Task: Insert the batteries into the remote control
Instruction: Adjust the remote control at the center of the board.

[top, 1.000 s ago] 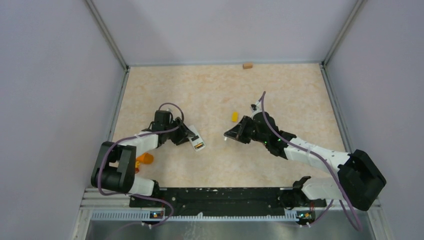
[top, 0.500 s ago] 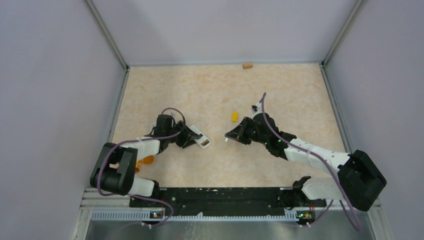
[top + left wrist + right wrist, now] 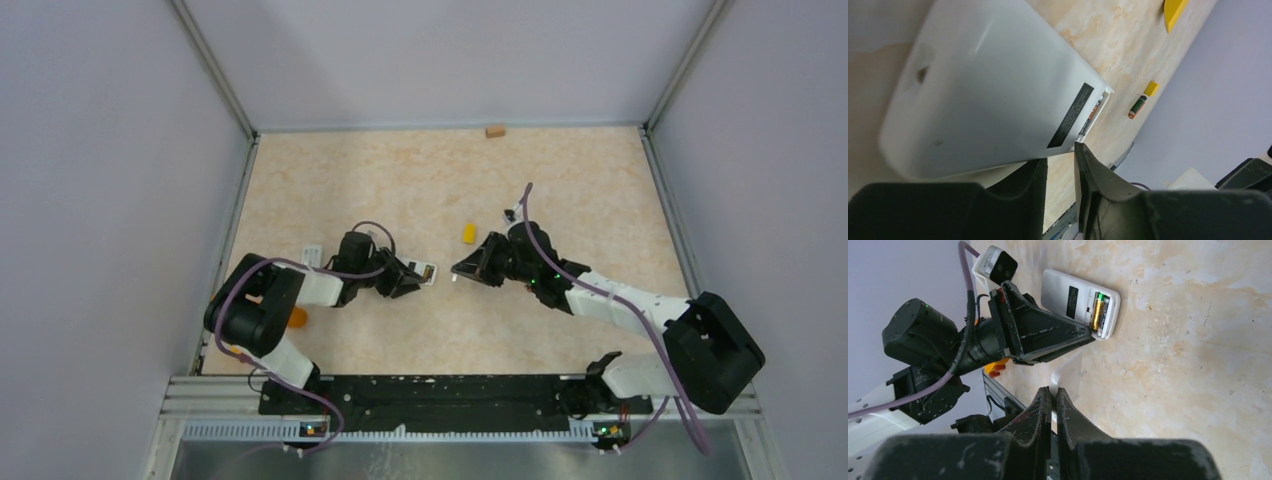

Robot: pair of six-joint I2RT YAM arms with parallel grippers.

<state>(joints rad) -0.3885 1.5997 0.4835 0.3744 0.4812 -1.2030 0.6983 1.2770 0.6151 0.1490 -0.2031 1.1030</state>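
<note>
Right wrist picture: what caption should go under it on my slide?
Batteries sit in the white remote beside the left gripper; the right gripper pinches a thin white piece.

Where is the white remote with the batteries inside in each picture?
Top external: the remote lies just left of the table's middle, at the tip of the left gripper.
Left wrist: the remote fills the upper left, plain back showing.
Right wrist: the remote sits top middle, batteries showing in its open recess.
Shared landmark: the left gripper, right beside the remote in every view.
</note>
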